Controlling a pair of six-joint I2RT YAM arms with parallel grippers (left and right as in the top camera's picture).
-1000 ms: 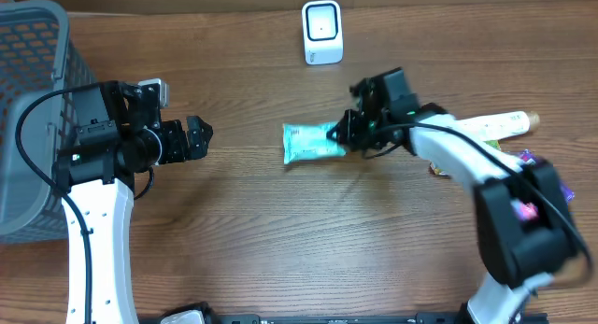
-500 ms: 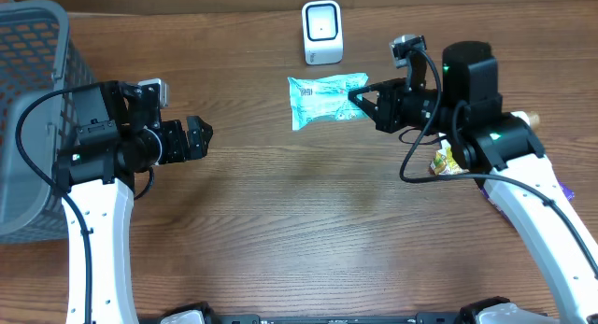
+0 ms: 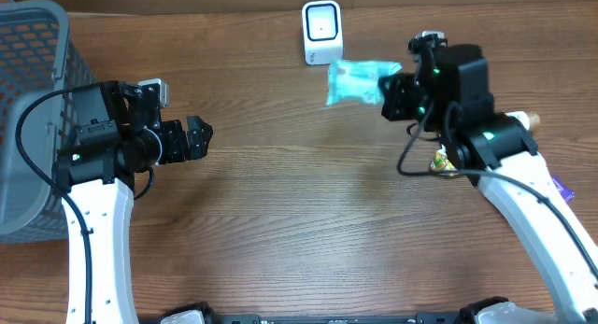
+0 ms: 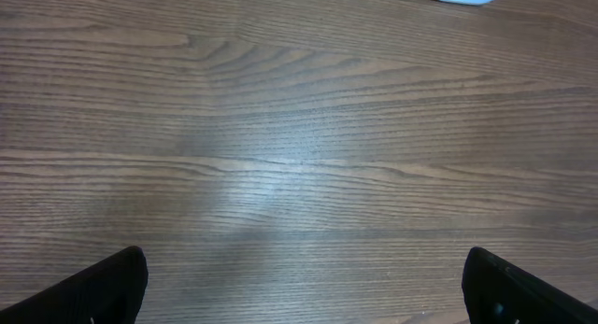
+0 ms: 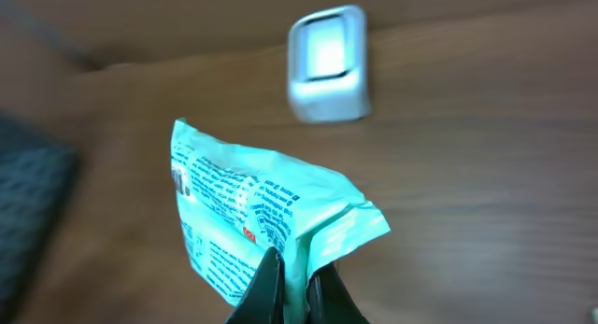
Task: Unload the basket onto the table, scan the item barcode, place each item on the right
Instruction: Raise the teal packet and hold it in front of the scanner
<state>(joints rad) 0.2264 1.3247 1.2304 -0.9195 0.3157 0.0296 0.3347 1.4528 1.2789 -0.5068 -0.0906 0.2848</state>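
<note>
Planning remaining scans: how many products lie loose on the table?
3: tube behind the right arm, yellow packet under it, purple packet at the edge. The arm may hide more.

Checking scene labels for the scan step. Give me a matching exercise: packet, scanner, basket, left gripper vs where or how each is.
1 teal packet
2 white scanner
3 grey basket
4 left gripper

A open, empty
B far edge of table, middle
C pinched by right gripper
D left end of table

Pairs: 1-C, 2-B, 3-D, 4-A
</note>
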